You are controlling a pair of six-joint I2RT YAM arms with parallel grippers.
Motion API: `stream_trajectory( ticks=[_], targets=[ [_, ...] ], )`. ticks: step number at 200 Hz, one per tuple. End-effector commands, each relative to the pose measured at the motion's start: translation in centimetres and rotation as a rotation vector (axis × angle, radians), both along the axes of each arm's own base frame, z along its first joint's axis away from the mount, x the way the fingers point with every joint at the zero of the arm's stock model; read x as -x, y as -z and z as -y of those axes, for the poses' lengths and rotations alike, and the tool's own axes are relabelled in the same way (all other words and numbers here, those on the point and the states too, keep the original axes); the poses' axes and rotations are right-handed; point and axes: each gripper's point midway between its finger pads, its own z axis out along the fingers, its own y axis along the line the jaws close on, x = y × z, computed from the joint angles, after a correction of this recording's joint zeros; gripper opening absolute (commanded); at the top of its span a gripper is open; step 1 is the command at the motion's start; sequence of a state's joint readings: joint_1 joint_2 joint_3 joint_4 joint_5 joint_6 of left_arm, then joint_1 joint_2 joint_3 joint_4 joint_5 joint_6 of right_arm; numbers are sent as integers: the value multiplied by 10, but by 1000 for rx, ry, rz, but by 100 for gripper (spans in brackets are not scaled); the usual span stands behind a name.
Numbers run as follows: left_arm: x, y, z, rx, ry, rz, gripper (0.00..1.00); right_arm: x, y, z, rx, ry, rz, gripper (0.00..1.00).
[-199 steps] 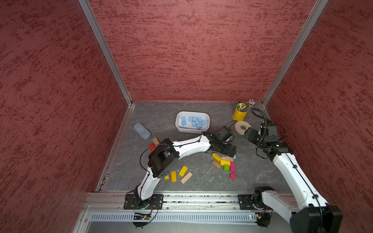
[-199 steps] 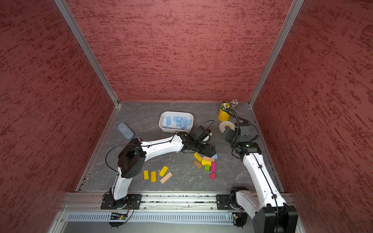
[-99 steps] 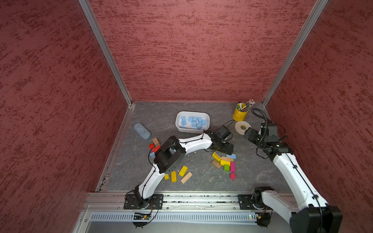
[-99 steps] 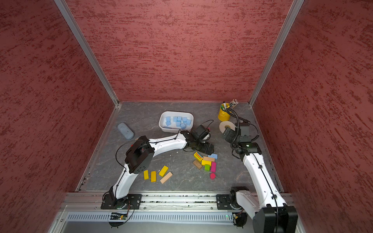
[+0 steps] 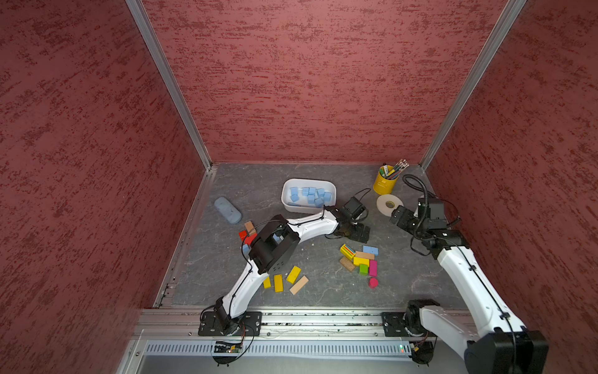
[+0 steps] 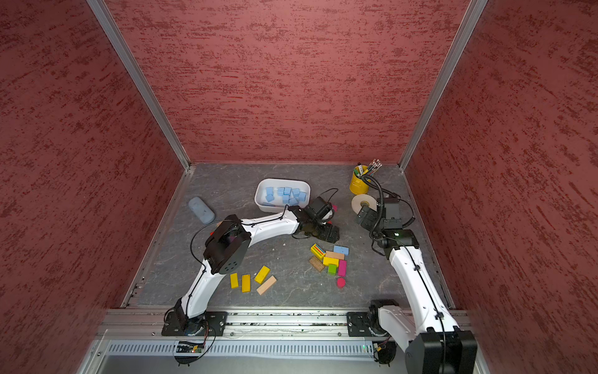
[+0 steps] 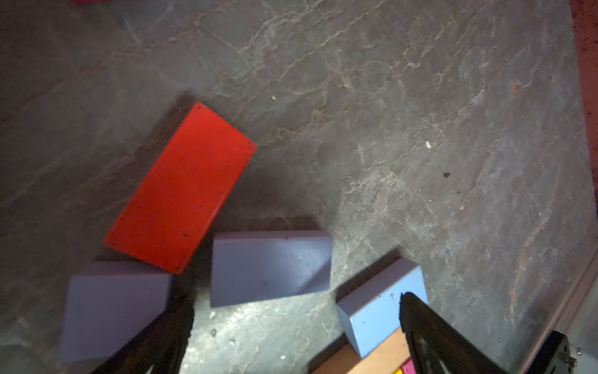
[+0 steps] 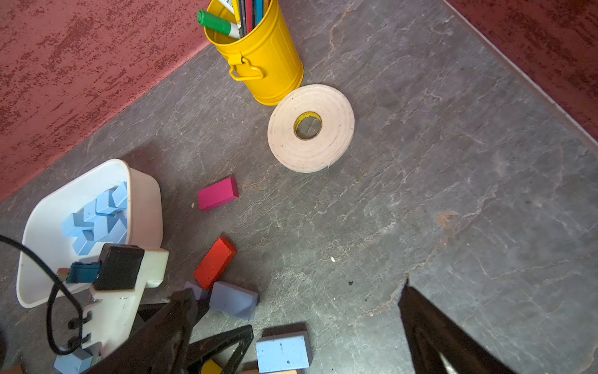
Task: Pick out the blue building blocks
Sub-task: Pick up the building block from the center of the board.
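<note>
Twin white-shelled arms [image 5: 310, 223], bulky black joint housings [image 5: 273, 247], looping black cables [image 5: 424, 194], screw-studded black base plates [image 5: 252, 323].

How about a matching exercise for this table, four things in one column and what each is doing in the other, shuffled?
Things:
1. white tub
2. yellow pot
3. tape roll
4. oval case

Descriptions:
A. lies flat, right beside the pot
B. holds blue building blocks
C. holds pens
D. grey-blue, lying on its own

Pairs: 1-B, 2-C, 3-A, 4-D
</note>
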State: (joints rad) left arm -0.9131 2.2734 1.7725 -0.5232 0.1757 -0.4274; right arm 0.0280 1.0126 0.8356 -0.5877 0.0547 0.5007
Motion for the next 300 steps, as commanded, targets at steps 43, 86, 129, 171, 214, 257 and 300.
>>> stream_trajectory(
  ticks=[43, 86, 129, 171, 214, 257, 300],
  targets=[
    [-13, 1, 3, -45, 46, 74, 100, -2, -5, 0, -5, -11, 34, 99],
    [-5, 16, 1, -191, 147, 149, 100, -1, -6, -1, -3, -14, 34, 99],
    [-1, 32, -2, -342, 221, 230, 97, -1, -7, -1, -3, -17, 35, 99],
    [-2, 35, -2, -371, 220, 241, 90, -1, -6, -1, -2, -18, 34, 99],
    [-3, 35, 1, -355, 209, 234, 83, -1, -5, -2, -3, -22, 31, 99],
    [-4, 35, 2, -350, 204, 230, 73, -1, -5, -1, 1, -24, 31, 99],
    [-5, 37, -3, -368, 182, 226, 54, -2, -5, -2, -1, -28, 33, 99]
  ],
)
